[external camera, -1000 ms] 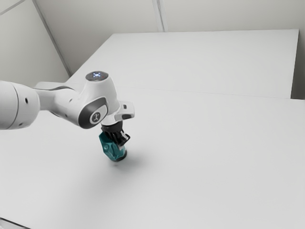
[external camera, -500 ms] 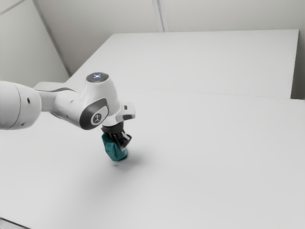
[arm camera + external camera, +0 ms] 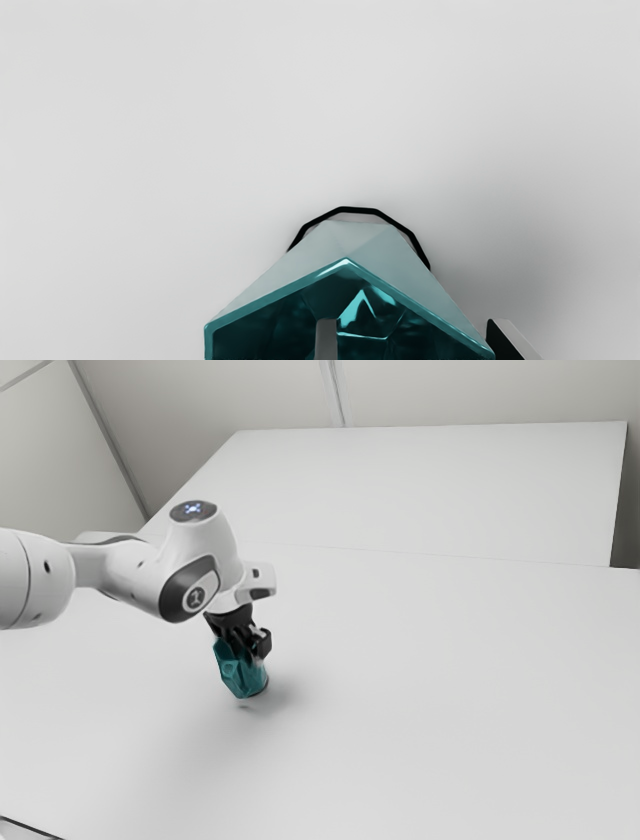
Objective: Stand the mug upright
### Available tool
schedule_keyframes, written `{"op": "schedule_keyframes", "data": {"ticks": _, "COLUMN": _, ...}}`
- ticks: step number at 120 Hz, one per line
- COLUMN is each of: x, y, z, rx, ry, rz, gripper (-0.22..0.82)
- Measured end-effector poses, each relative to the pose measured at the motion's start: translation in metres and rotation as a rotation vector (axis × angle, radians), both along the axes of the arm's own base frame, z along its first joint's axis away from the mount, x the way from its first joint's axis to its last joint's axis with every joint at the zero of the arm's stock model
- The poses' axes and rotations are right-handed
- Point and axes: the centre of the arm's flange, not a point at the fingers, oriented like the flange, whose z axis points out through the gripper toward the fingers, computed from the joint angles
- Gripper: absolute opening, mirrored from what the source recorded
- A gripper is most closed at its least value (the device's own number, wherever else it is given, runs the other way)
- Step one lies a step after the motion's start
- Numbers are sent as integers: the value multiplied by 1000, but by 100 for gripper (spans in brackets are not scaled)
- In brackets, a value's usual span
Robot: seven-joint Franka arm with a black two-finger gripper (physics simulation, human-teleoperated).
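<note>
The teal faceted mug leans in the exterior view, its mouth up toward the hand and the view's left, its dark-edged base low; whether it touches the table cannot be told. My gripper is over its mouth. In the wrist view the mug has its mouth toward the camera. The gripper straddles its wall: one finger reaches into the mouth, the other stands outside beside the rim. A space shows between the inner finger and the wall, so the gripper is open.
The white table spreads around the mug, and a soft shadow falls beside it. Pale walls rise behind the table's far edge. A dark-edged strip crosses the exterior view's lower left corner.
My hand has shifted a little up and toward the exterior view's left, and tilted. The mug has hardly moved, with a slight shift of its base toward that view's right.
</note>
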Motion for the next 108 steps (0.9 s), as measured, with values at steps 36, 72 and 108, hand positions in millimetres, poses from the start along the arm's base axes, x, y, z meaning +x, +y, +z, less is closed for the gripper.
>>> {"op": "schedule_keyframes", "data": {"ticks": 36, "x": 13, "y": -12, "z": 75, "rx": -31, "ry": -74, "rz": -7, "gripper": 33}}
{"op": "schedule_keyframes", "data": {"ticks": 72, "x": 94, "y": 9, "z": 178, "rx": -64, "ry": -80, "rz": 105, "gripper": 52}}
{"op": "schedule_keyframes", "data": {"ticks": 108, "x": 119, "y": 69, "z": 200, "rx": -121, "ry": 38, "rz": 207, "gripper": 58}}
